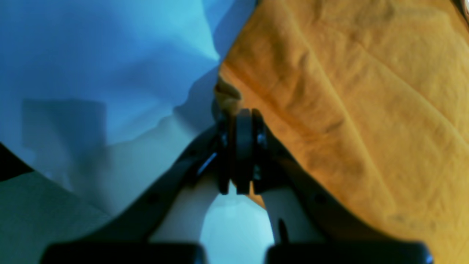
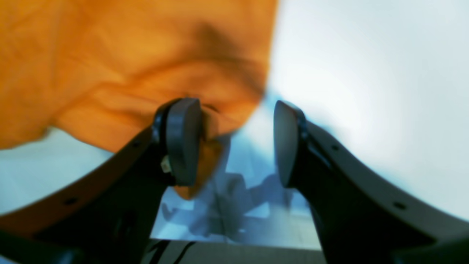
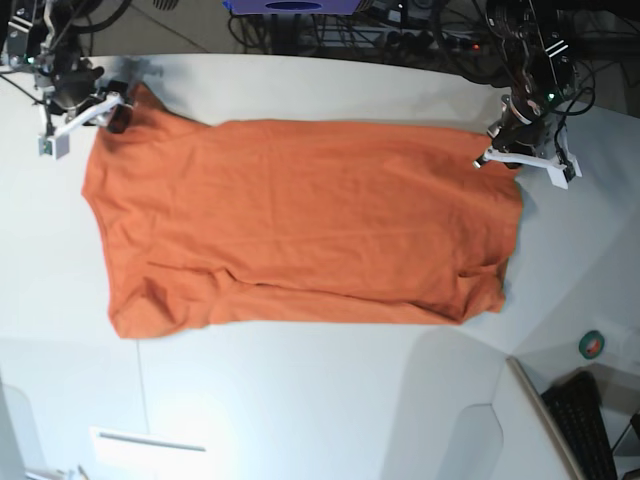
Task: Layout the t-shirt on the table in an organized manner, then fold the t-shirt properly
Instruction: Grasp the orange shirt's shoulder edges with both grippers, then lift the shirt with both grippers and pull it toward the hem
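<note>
Two grippers sit at opposite far corners of the shirt. The left gripper (image 1: 238,113) is clamped tight on a small bunched nub of the t-shirt (image 1: 348,91) edge; its dark fingers (image 1: 243,146) press together w/ orange cloth pinched at the tips. The right gripper (image 2: 238,143) is open: jaws stand wide apart, nothing between them but table; a flap of orange lies against the inner face of one pad (image 2: 183,141), w/o being squeezed.

In the base view the t-shirt (image 3: 300,225) lies spread across the table (image 3: 320,400), roughly a long rectangle running side to side, approx. flat. Bright orange, soft matte woven cloth. Fine creases run across the body; more rumpling near the bottom corner on the view's right, where the fabric buckles a bit. The corner by the right gripper (image 3: 113,103) peaks up to a point; the corner by the left gripper (image 3: 503,152) is pulled taut.

Table: smooth white top, slightly glossy, curved edge, thin dark seam lines. Gripper fingers are dark, rounded, rubbery-looking pads on curved black arms. Right wrist view is blurred.
</note>
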Robot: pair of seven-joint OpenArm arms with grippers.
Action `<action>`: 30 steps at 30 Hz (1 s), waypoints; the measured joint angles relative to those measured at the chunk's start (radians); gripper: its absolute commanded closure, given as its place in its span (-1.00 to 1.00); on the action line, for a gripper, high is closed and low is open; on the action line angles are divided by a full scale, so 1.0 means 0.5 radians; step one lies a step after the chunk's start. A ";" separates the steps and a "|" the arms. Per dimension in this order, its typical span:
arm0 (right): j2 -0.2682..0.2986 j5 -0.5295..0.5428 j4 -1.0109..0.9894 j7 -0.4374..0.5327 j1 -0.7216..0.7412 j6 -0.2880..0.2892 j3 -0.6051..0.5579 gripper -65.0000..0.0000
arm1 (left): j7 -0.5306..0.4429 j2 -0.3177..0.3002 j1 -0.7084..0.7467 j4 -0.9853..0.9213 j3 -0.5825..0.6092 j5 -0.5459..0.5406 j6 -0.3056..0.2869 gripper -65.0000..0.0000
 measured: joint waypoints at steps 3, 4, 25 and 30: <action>-0.005 0.000 0.000 0.000 0.007 0.000 0.000 0.05 | -0.001 -0.005 -0.001 0.000 -0.005 0.001 0.001 1.00; -0.017 -0.001 0.000 -0.001 0.008 0.000 0.002 0.06 | -0.001 -0.005 0.000 -0.001 -0.004 0.000 0.001 1.00; 0.153 -0.001 0.227 -0.782 0.649 0.270 0.001 1.00 | 0.428 -0.007 -0.546 0.153 0.064 0.028 0.007 1.00; 0.269 -0.152 0.134 -0.848 1.138 0.267 -0.002 1.00 | 0.552 -0.130 -1.048 0.039 0.475 0.130 0.002 1.00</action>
